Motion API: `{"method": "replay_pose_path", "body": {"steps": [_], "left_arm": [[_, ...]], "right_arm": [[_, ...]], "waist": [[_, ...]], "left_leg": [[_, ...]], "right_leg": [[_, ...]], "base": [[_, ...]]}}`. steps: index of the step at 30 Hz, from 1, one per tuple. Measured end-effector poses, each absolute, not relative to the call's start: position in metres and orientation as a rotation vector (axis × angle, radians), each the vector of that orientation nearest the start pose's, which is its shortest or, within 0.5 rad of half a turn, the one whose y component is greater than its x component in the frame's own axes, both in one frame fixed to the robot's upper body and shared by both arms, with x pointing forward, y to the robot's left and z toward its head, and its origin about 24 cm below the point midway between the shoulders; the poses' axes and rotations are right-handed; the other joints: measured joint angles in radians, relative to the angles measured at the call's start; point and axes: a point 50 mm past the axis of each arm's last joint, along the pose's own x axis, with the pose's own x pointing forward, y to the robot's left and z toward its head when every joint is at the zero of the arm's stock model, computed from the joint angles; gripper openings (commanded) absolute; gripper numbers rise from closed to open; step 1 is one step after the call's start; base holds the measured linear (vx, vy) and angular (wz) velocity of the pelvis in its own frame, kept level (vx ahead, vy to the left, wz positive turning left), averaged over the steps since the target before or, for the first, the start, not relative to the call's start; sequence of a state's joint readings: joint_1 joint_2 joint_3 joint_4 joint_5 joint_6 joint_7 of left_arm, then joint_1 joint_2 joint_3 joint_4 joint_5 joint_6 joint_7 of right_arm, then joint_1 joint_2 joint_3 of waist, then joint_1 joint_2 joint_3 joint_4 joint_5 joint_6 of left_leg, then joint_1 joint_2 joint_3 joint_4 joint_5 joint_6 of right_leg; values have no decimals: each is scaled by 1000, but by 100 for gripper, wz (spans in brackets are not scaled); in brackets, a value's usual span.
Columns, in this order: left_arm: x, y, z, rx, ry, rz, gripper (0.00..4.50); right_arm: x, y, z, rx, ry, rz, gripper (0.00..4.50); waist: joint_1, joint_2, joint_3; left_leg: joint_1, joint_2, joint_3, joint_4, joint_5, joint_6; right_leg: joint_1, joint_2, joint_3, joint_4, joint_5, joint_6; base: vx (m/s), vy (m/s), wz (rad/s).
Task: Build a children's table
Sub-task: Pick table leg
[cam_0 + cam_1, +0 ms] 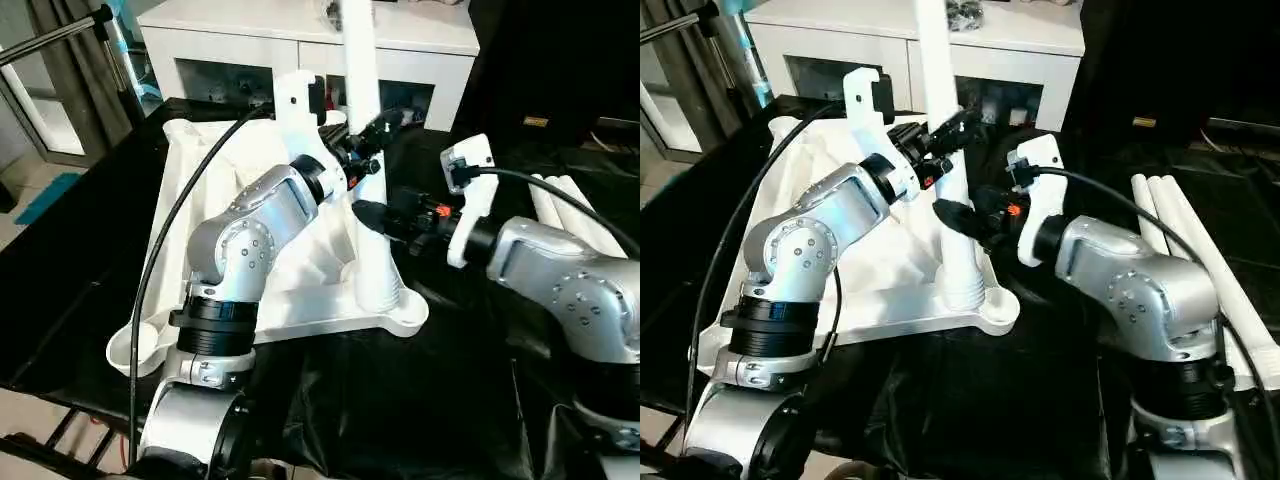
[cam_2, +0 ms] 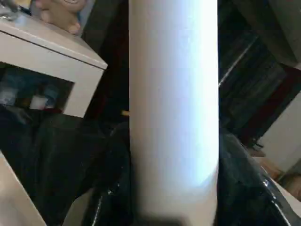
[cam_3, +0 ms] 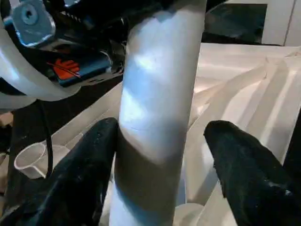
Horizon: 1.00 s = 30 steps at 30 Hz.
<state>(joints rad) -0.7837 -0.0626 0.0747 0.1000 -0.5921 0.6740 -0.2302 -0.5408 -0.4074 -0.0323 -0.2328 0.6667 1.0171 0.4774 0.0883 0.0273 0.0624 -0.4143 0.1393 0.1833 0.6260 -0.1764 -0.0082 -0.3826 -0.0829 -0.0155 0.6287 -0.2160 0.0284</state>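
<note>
Head views: tabletop (image 1: 200, 290) lay ribs-up on the black surface (image 1: 420, 400), in front of the cabinet (image 1: 300, 40). One leg (image 1: 368, 180) stood upright in the near right corner socket (image 1: 385, 300), long axis vertical, running up out of frame. Spare legs (image 1: 1200, 240) lay flat on the surface to my right, side by side. My left gripper (image 1: 375, 135) was clamped on the leg about mid-height; my right gripper (image 1: 375, 215) sat lower on it.

Left wrist view: leg (image 2: 174, 108) sat tight between my jaws, so I was grasping it.

Right wrist view: my fingers (image 3: 84, 165) flanked the leg (image 3: 155, 108) with a gap on one side, so that grip was released.

Judgement: hollow plastic tube, light, stiff, smooth so likely slippery. Best gripped low near the socket for pushing it home; a high grip would lever it sideways.
</note>
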Motion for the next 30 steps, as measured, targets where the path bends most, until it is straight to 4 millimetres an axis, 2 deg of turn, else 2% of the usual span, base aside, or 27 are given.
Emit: {"method": "replay_pose_path", "body": {"steps": [4,10,12,14,27,28,30], "left_arm": [[339,48,204,-465,-6,-819,180],[333,43,207,-448,-16,-928,179],[330,40,209,-452,-24,-978,179],[327,39,212,-456,-37,-998,179],[315,31,218,-495,-40,-1131,179],[315,30,218,-496,-38,-1134,179],[314,30,217,-497,-33,-1136,179]], "right_arm": [[288,-148,170,99,368,935,329],[279,-146,166,144,426,1061,329],[278,-147,165,143,444,1082,329],[278,-146,166,155,446,1105,329],[274,-144,155,186,503,1147,329],[274,-145,153,190,509,1144,303],[273,-145,152,192,513,1144,296]], "waist": [[1,0,0],[2,0,0],[2,-5,1],[1,-6,1],[2,-6,1],[2,-6,1],[1,-5,1]], "left_leg": [[0,0,0,0,0,0],[0,0,0,0,0,0],[0,0,1,0,0,1],[0,0,1,0,1,1],[0,0,6,0,2,3],[0,0,6,0,2,3],[0,0,6,0,2,3]], "right_leg": [[1,0,0,-1,0,0],[0,0,0,0,0,0],[0,-1,0,0,0,0],[0,-1,0,0,0,0],[0,-3,0,0,1,-1],[0,-3,0,0,1,-1],[0,-3,0,1,1,-1]], "base": [[0,0,0],[0,0,0],[0,0,0],[0,0,0],[0,0,0],[0,0,0],[0,0,0]]}}
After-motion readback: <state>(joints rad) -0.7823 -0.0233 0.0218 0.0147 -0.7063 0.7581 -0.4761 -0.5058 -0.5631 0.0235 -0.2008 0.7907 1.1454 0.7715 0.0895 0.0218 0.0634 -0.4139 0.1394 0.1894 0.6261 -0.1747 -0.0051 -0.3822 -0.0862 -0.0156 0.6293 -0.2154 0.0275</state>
